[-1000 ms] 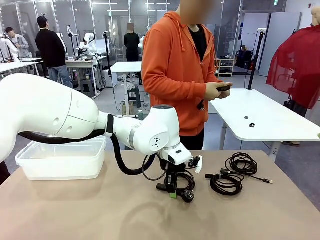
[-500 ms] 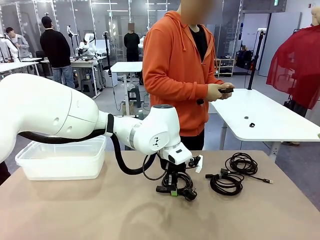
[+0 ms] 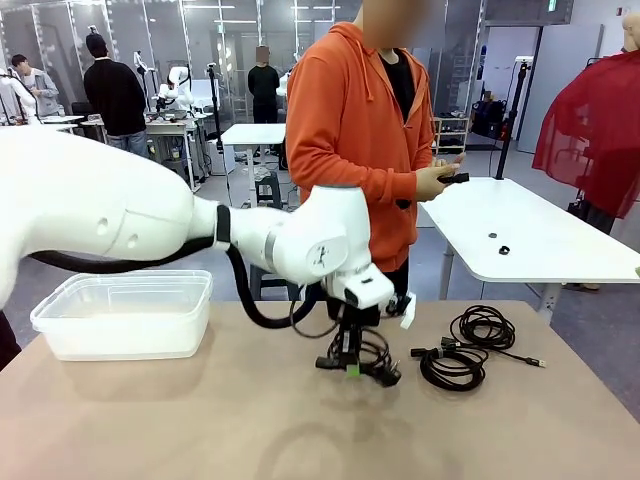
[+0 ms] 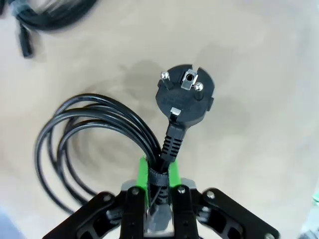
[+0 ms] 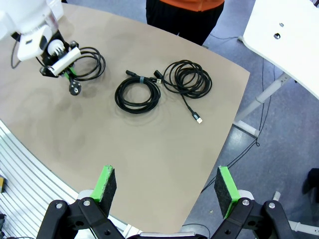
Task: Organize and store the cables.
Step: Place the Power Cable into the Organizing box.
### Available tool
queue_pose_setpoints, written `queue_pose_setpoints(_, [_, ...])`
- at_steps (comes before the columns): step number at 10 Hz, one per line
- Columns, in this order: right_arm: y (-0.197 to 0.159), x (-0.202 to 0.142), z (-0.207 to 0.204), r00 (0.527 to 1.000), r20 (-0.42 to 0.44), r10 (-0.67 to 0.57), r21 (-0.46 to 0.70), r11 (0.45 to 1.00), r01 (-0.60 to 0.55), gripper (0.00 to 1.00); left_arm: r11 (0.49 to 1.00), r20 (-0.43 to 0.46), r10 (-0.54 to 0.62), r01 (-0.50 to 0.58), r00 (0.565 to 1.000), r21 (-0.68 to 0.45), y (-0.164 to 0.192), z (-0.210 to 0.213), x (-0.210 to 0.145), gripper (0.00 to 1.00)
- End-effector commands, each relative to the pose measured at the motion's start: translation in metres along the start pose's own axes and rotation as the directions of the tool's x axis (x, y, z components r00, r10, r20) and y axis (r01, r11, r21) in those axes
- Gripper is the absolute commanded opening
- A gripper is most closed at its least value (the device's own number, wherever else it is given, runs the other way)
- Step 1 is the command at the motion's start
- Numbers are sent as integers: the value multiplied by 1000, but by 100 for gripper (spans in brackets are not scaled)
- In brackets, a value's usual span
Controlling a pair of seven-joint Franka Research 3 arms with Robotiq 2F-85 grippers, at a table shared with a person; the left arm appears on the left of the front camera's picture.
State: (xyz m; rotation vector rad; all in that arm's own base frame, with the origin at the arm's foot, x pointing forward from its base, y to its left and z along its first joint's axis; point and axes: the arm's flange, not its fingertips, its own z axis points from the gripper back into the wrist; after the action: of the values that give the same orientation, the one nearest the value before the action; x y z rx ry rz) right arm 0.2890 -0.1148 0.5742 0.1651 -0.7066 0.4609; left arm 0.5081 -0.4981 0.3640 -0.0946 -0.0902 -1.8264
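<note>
**One of three cables gripped; none stored yet.**

At nine o'clock on the matte tan bench sits a clear, round-cornered plastic tub that looks empty. At the centre, the left tool is pinched tight on the power cable, a smooth, rubbery black cord in loose loops. A dark strap binds the loops between the green pads. Its chunky round plug, with two shiny pins, sits at four o'clock from the tool. At three o'clock, two more cables lie on the bench just beside each other: a thick coil and a thinner coil trailing a small connector. The right tool hangs high above the bench, spread wide and holding nothing. By my reading, the storing has barely begun, and all three cables have yet to go into the tub.
</note>
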Motion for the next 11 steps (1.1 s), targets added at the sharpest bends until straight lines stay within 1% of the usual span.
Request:
queue_pose_setpoints(1, [-1, -1, 0, 1000, 3, 3, 5, 1000, -3, 100, 999, 17, -48, 48, 999, 16, -10, 64, 13, 11])
queue_pose_setpoints(3, [-1, -1, 0, 1000, 3, 3, 5, 1000, -3, 100, 997, -4, -48, 48, 999, 53, -23, 89, 21, 11])
queue_pose_setpoints(4, [-1, -1, 0, 1000, 3, 3, 5, 1000, -3, 100, 997, -14, -17, 18, 1000, 74, -27, 93, 22, 11])
queue_pose_setpoints(5, [-1, -1, 0, 1000, 3, 3, 5, 1000, -3, 100, 997, 3, 18, -18, 1000, 72, -30, 93, 26, 11])
queue_pose_setpoints(6, [-1, -1, 0, 1000, 3, 3, 5, 1000, -3, 100, 996, -2, -39, 39, 999, 79, -22, 101, 29, 11])
queue_pose_setpoints(11, [-1, -1, 0, 1000, 3, 3, 5, 1000, -3, 100, 996, -2, -39, 39, 999, 79, -22, 101, 29, 11])
